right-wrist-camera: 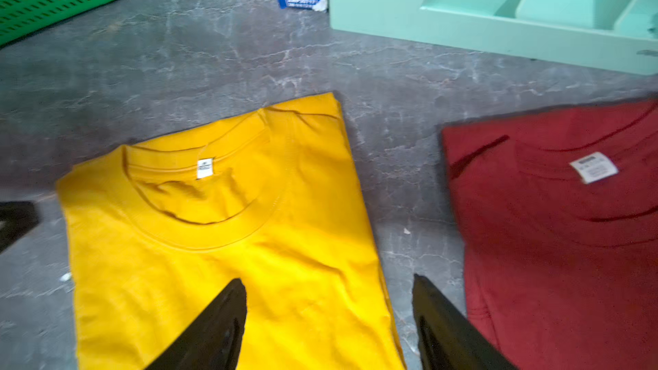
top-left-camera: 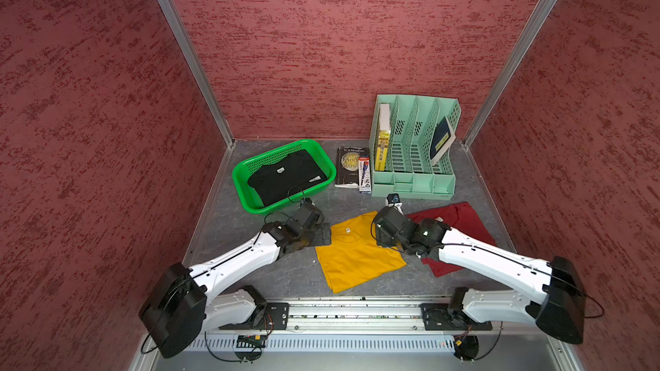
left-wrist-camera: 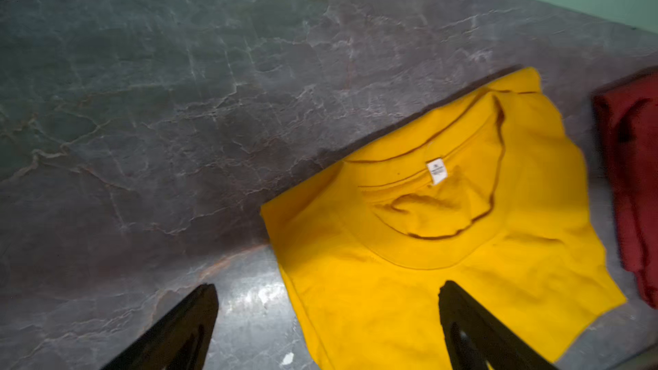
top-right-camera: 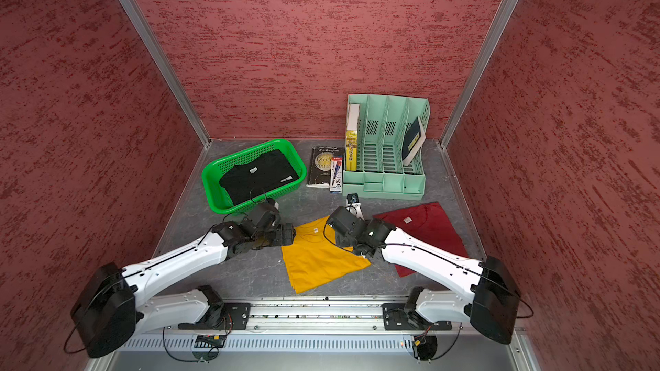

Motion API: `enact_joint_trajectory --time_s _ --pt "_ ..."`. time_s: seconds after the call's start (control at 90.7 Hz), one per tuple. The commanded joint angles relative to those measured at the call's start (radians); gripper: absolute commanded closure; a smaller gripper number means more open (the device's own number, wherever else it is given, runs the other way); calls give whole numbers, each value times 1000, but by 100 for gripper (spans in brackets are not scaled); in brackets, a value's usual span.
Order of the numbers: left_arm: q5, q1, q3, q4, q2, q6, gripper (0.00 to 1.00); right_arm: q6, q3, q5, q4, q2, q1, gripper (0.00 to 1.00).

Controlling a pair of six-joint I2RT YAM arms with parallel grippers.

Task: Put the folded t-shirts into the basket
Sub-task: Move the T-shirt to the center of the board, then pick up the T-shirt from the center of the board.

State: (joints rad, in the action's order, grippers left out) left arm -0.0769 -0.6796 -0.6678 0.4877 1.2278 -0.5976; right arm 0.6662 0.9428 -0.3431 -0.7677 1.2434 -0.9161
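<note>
In both top views the black t-shirt [top-left-camera: 285,180] lies flat inside the green basket [top-left-camera: 243,187] at the back left. The mustard yellow t-shirt [top-left-camera: 353,255] lies folded on the grey table between my arms. To its right lies the dark red t-shirt [top-left-camera: 460,223], partly under my right arm. My left gripper [left-wrist-camera: 327,284] is open and straddles the yellow shirt's [left-wrist-camera: 427,243] left edge, one finger over table, one over cloth. Open too, my right gripper [right-wrist-camera: 329,279] straddles the yellow shirt's [right-wrist-camera: 213,243] right edge, beside the red shirt [right-wrist-camera: 552,243]. Neither holds anything.
A mint-green file organiser [top-left-camera: 414,144] with books stands at the back right. A dark paperback [top-left-camera: 348,167] and a pencil box [top-left-camera: 365,174] lie between it and the basket. Red walls close in three sides; the arm rail [top-left-camera: 357,312] runs along the front.
</note>
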Motion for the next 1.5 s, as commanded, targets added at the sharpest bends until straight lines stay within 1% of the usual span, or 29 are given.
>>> enact_joint_trajectory --time_s 0.0,0.033,0.099,0.154,0.209,0.265,0.331,0.353,0.397,0.474,0.54,0.573,0.606,0.639,0.65,0.727,0.782,0.827,0.904,0.948,1.003,1.047,1.091,1.168,1.245,1.3,1.367,1.411,1.488 --pt "-21 42 8 -44 68 19 8 -90 49 198 1 -3 49 25" --pt "15 71 27 -86 83 18 10 -91 58 219 -4 -1 66 25" --pt "129 117 67 -163 109 24 15 -90 70 258 -9 0 96 25" --pt "186 141 85 -204 127 30 21 -92 72 285 -9 -1 114 25" --pt "229 151 93 -234 139 38 25 -96 73 307 -6 0 134 26" --pt "252 155 100 -247 149 39 31 -96 76 325 -5 3 155 26" --pt "267 168 110 -269 161 34 36 -98 82 348 -2 11 179 27" --pt "276 173 114 -277 168 33 40 -98 84 358 -1 16 188 27" --pt "316 184 117 -300 185 35 46 -97 88 378 -1 25 202 27" --pt "397 201 110 -336 226 43 55 -85 101 431 -1 49 236 27" --pt "423 207 99 -343 273 51 70 -65 112 479 11 72 260 27" --pt "439 210 93 -346 288 56 76 -55 117 507 19 82 271 27" --pt "460 212 90 -358 301 65 85 -48 123 546 29 94 282 27" --pt "497 213 85 -368 311 77 98 -45 129 581 40 109 295 27" --pt "508 212 83 -372 312 83 100 -44 131 589 42 114 299 27" --pt "593 194 77 -413 300 120 100 -60 158 651 49 163 320 27" --pt "655 159 87 -475 261 158 100 -109 185 678 35 204 335 27" --pt "632 127 92 -488 225 176 100 -166 206 695 24 251 350 27" --pt "484 57 74 -412 155 204 100 -300 237 711 -15 306 386 28" --pt "425 32 67 -372 127 217 100 -364 253 672 -47 328 406 28" --pt "390 12 72 -352 94 223 100 -425 268 567 -84 353 416 29" --pt "374 -1 87 -352 66 224 100 -454 269 499 -97 377 418 28" --pt "362 -16 103 -360 41 224 100 -458 273 466 -107 395 425 27" --pt "334 -43 118 -369 12 247 100 -356 293 392 -126 422 440 28" --pt "341 -97 123 -392 -7 318 100 -219 298 382 -106 425 446 26" --pt "320 -156 123 -414 -23 378 100 -110 273 451 -59 414 445 25" --pt "226 -264 116 -424 -38 444 100 34 222 534 8 381 446 25" --pt "154 -316 113 -427 -44 491 100 129 177 580 67 347 446 24" --pt "77 -409 117 -450 -55 571 100 237 136 640 120 323 441 23"
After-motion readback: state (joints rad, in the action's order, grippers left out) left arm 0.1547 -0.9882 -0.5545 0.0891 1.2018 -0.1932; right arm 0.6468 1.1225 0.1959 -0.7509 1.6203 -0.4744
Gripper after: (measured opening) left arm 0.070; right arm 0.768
